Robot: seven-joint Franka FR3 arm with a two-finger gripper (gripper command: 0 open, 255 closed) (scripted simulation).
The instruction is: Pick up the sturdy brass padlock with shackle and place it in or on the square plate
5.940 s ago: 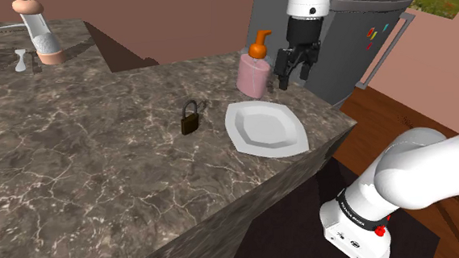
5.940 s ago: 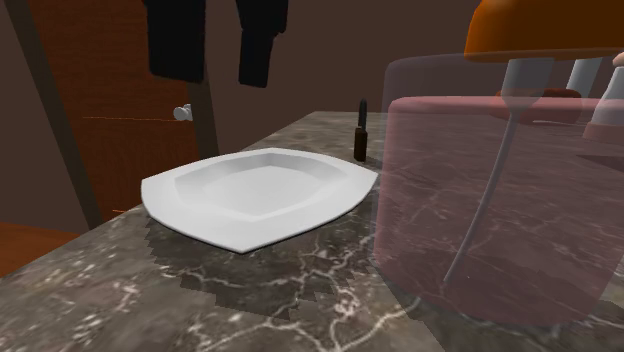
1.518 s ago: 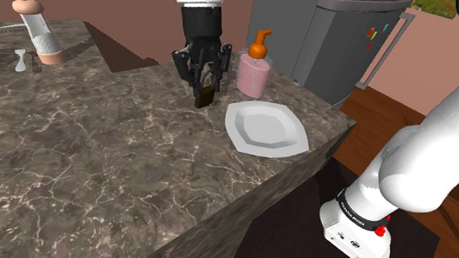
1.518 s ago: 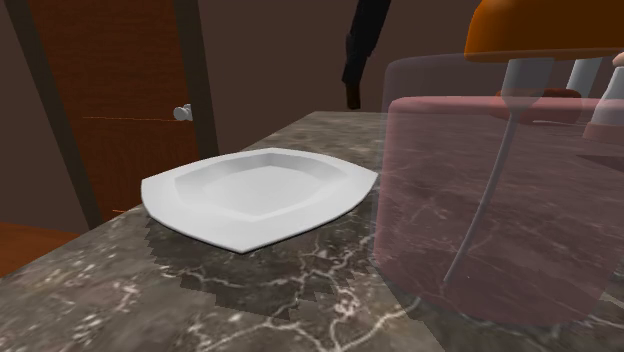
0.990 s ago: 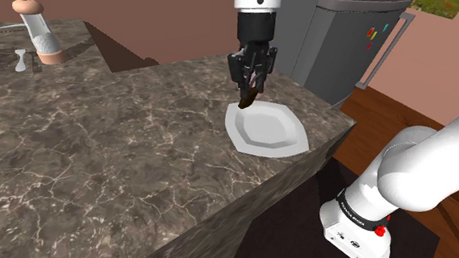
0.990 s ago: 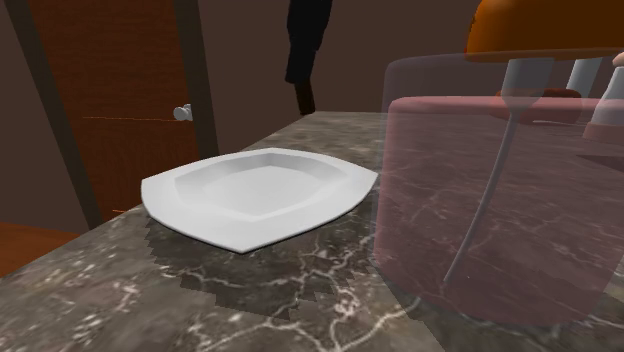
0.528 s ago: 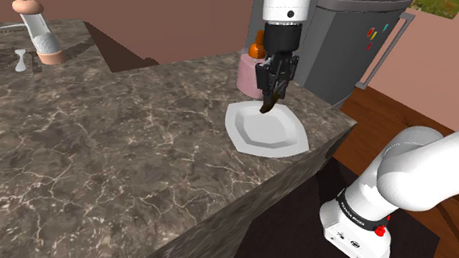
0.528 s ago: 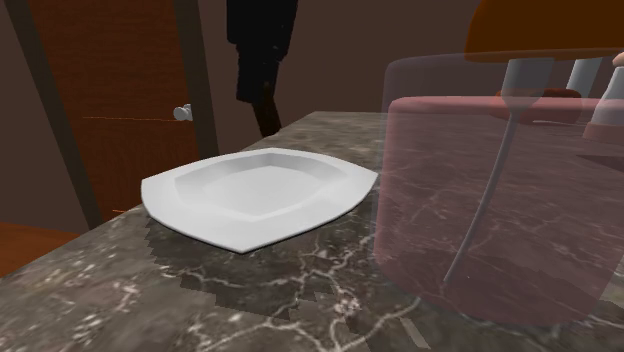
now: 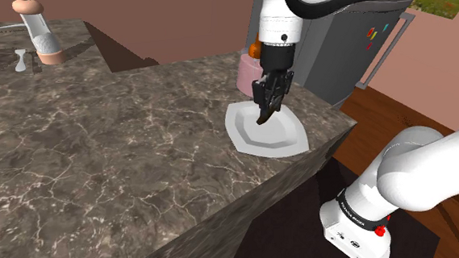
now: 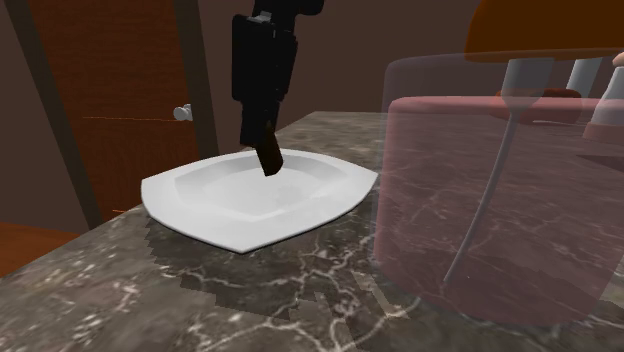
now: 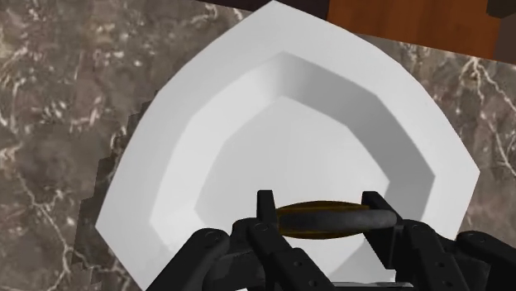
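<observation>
A dark brass padlock point(image 9: 263, 117) hangs just above the white square plate point(image 9: 291, 139), with my black gripper point(image 9: 266, 104) shut on it. In the second exterior view the gripper point(image 10: 258, 128) reaches down over the plate point(image 10: 230, 220), and the padlock point(image 10: 269, 160) tilts with its lower end almost at the plate's hollow. In the wrist view both fingers point(image 11: 265, 208) clasp the padlock point(image 11: 322, 222) over the middle of the plate point(image 11: 248, 124). Whether the padlock touches the plate I cannot tell.
A pink soap dispenser point(image 9: 244, 73) with an orange pump stands right behind the plate and looms in the second exterior view point(image 10: 490, 200). A grey fridge point(image 9: 352, 37) stands behind the counter. The marble counter's edge point(image 9: 333, 139) lies just beyond the plate. A shaker point(image 9: 41, 33) stands far back.
My gripper carried the padlock from the counter beside the plate to over its middle, then came down close to the plate. Its grip has stayed shut.
</observation>
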